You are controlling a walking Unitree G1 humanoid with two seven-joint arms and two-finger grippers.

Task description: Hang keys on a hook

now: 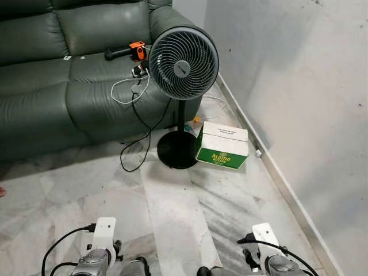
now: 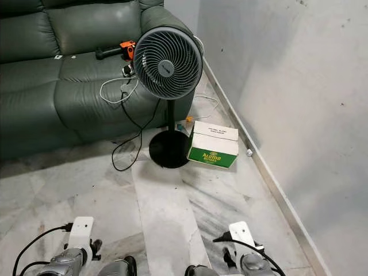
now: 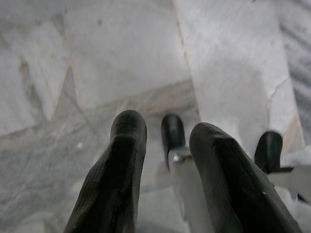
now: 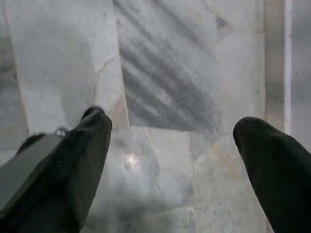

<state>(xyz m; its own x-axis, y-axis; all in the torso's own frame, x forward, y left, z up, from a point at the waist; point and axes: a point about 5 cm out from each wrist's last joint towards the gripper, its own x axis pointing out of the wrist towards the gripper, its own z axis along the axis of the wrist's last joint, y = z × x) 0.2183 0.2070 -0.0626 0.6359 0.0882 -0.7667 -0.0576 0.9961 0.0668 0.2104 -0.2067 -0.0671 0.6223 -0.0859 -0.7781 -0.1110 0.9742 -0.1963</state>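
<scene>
Both silver arms hang low at the bottom of the eye views, the left arm (image 1: pixel 98 256) and the right arm (image 1: pixel 270 261), over the marble floor (image 1: pixel 172 201). In the left wrist view my left gripper (image 3: pixel 167 141) points down at the floor, its two black fingers (image 3: pixel 127 145) apart with nothing between them. In the right wrist view my right gripper (image 4: pixel 172 136) stands wide open over the tiles, also holding nothing.
A black pedestal fan (image 1: pixel 183 62) stands ahead with its round base (image 1: pixel 178 149) on the floor. A green and white carton (image 1: pixel 223 145) lies beside it. A dark green sofa (image 1: pixel 52 86) carries cables and an orange tool (image 1: pixel 137 50). A grey wall (image 1: pixel 310 103) runs along the right.
</scene>
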